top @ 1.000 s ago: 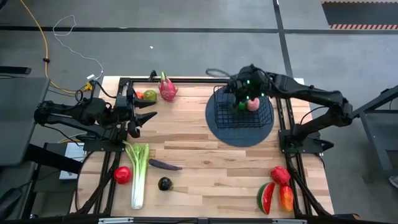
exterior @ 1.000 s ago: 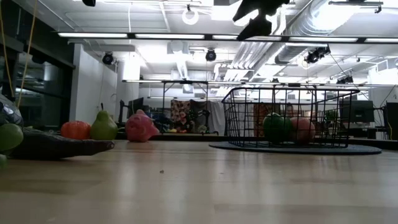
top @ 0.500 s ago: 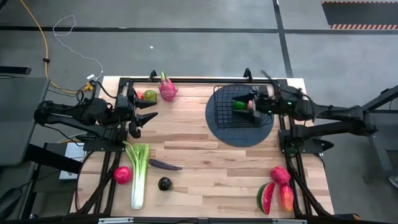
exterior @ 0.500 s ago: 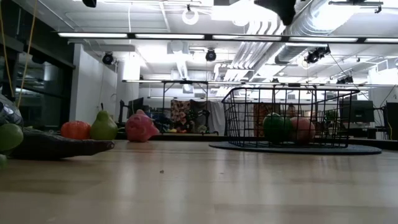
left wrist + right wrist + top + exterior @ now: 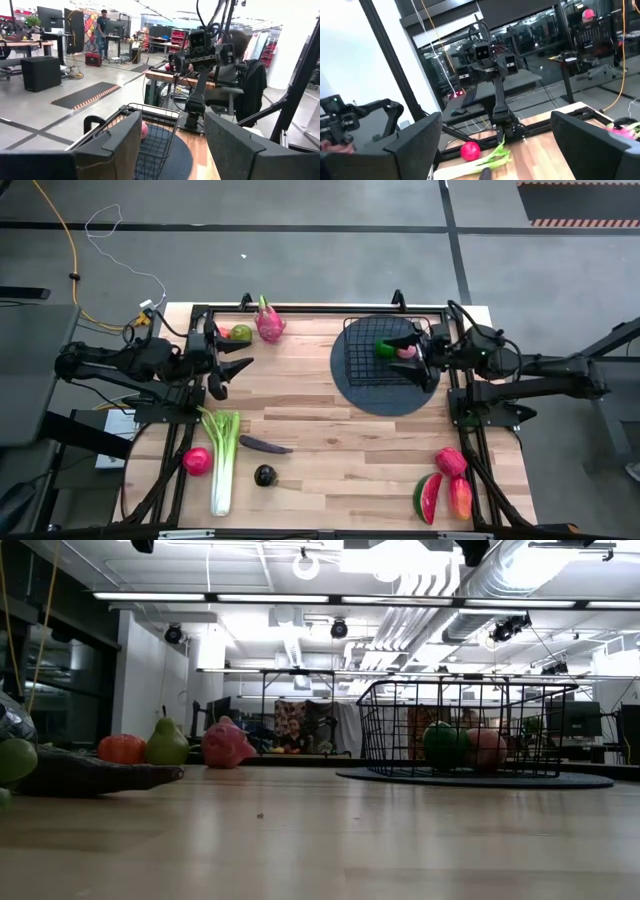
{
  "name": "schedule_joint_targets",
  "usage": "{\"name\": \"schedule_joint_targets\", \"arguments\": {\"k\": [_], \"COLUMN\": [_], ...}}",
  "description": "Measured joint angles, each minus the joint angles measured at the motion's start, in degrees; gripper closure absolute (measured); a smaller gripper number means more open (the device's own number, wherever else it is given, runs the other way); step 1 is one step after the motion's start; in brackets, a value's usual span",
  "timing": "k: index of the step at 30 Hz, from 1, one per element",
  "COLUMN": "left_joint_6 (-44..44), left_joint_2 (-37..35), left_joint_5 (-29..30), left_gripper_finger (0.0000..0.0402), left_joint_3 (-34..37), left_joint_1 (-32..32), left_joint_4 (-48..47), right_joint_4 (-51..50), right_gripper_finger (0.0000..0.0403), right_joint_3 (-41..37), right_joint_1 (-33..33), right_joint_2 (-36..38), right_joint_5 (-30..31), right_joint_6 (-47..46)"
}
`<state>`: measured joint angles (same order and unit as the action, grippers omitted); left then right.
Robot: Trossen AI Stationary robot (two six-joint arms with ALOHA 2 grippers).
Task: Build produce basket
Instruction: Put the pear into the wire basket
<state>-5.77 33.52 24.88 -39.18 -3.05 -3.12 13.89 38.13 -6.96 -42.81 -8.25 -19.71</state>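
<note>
The right end effector point(image 5: 418, 349) has pulled back from the basket point(image 5: 385, 358), wide open and empty, leaving two fruits inside; the left end effector point(image 5: 232, 367) waits half-open, empty.

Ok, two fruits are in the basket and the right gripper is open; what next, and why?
Probably open the left gripper and reach for the green fruit at the table's left back, while the right gripper waits; it lies nearer the left arm.

No readable text, label, brand or number shows in any view.
</note>
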Motion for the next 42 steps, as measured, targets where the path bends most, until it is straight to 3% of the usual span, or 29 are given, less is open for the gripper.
{"name": "schedule_joint_targets", "arguments": {"k": [6, 10, 13, 18, 26, 32, 42], "left_joint_6": [0.2, -0.2, -3.3, -9.6, -18.5, -19.4, -27.8], "left_joint_2": [0.1, 2.6, 5.3, 9.7, 17.8, 26.0, 39.6], "left_joint_5": [0.5, 8.9, 13.2, 10.3, 8.3, 7.5, 6.9], "left_gripper_finger": [0.0199, 0.0198, 0.0187, 0.0151, 0.0075, 0.0041, 0.0044], "left_joint_3": [0.0, -1.0, -4.1, -8.8, -9.1, -9.1, -9.1], "left_joint_1": [0.0, 0.8, 4.6, 14.8, 29.7, 38.9, 48.4], "left_joint_4": [0.7, 3.0, -3.5, -21.9, -42.4, -43.4, -43.1], "right_joint_4": [-0.6, -1.2, -1.2, -1.2, -2.5, -3.4, -5.7], "right_gripper_finger": [0.0041, 0.0041, 0.0041, 0.0041, 0.0041, 0.0041, 0.0041], "right_joint_3": [0.0, 0.0, 0.0, 0.0, 0.0, 0.0, 0.0], "right_joint_1": [0.0, 0.0, 0.0, 0.0, 0.0, 0.0, 0.0], "right_joint_2": [0.0, 0.0, 0.0, 0.0, 0.0, 0.0, 0.0], "right_joint_5": [0.0, 2.0, 2.7, 3.2, 3.7, 3.7, 3.7], "right_joint_6": [-1.5, -2.4, -2.4, -3.2, -4.5, -4.9, -7.4]}}
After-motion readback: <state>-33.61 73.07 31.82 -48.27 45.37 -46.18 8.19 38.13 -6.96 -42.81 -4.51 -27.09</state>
